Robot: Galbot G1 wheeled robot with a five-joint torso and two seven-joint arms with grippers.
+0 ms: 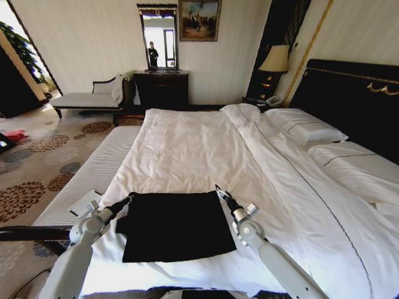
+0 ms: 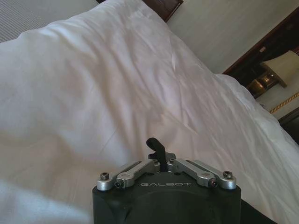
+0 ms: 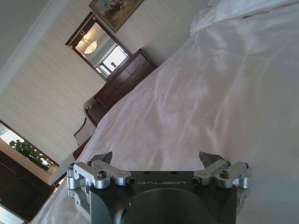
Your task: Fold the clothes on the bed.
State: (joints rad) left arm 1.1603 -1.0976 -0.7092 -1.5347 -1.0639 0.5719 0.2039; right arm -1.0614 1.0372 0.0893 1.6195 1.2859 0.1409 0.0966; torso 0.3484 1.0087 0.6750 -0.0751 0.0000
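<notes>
With both arms stretched over the shirt (image 1: 176, 225) — left gripper (image 1: 129, 199) closed, right gripper (image 1: 219, 189) spread

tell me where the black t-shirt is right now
In the head view the black T-shirt lies flat on the bed, at its near edge between the left gripper and right gripper.

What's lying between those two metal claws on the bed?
In the head view, the black cotton T-shirt, folded into a rectangle, lies on the white duvet between the left end effector and right end effector.
</notes>
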